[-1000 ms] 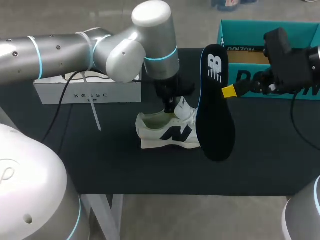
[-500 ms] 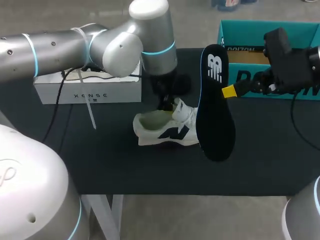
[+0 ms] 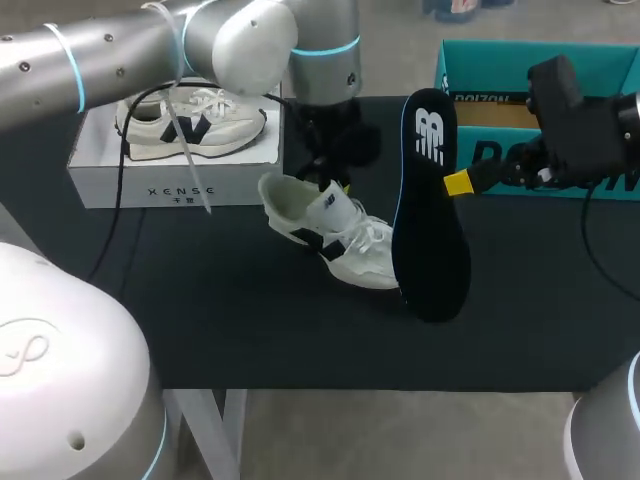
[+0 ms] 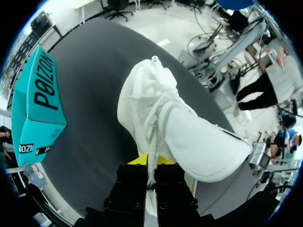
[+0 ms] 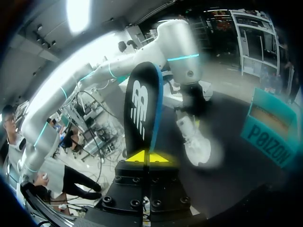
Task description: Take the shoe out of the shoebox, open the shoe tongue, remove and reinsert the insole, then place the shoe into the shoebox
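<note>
The left gripper point(image 3: 325, 185) hangs over the middle of the black table point(image 3: 520, 300) with its fingers pressed together on the white sneaker point(image 3: 335, 232), pinching it near the collar. In the left wrist view the two fingers of this gripper point(image 4: 150, 165) stand almost touching, with the laces and tongue of the sneaker point(image 4: 175, 123) caught between them and the toe pointing away. The sneaker lies slantwise, heel opening towards the gripper and toe towards the near edge; whether its sole rests flat cannot be told. The right gripper point(image 3: 458, 183) pinches one long edge of the black insole point(image 3: 430, 210), holding it upright just beside the sneaker's toe; the right wrist view shows the yellow tips of that gripper point(image 5: 147, 156) closed on the insole point(image 5: 142, 111). The teal shoebox point(image 3: 540, 110) stands open at the far right corner. A white box point(image 3: 180, 185) at the far left carries a second sneaker point(image 3: 190, 125).
</note>
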Controlling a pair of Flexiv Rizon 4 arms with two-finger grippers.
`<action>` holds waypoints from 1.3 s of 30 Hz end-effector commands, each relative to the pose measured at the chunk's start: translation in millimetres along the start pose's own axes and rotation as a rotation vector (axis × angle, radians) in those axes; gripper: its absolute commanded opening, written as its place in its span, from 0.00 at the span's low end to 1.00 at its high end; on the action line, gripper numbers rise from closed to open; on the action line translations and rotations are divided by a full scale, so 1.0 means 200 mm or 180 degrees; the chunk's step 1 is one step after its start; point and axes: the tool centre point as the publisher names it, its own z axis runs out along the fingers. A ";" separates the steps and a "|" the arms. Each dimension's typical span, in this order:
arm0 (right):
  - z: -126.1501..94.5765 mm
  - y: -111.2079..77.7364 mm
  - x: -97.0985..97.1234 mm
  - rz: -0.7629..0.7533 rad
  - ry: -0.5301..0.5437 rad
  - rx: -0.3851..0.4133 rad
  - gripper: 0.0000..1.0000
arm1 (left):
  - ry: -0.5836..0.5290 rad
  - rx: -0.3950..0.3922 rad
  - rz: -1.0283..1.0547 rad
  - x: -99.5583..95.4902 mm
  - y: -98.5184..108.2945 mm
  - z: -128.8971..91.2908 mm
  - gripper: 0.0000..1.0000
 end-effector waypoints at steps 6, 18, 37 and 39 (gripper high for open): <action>0.01 0.00 0.00 0.0002 0.0001 0.0006 0.00 | 0.0785 -0.0316 0.2805 -0.04 -0.01 -0.13 0.00; 0.01 0.00 0.00 0.0002 0.0001 0.0006 0.00 | 0.0693 -0.0553 0.3185 -0.13 -0.01 -0.09 0.00; 0.01 0.00 0.00 0.0002 0.0001 0.0006 0.00 | 0.0587 -0.0276 0.3135 -0.22 -0.02 0.10 0.00; 0.01 0.00 0.00 0.0002 0.0001 0.0006 0.00 | 0.0573 -0.0302 0.3098 -0.22 -0.03 0.11 0.00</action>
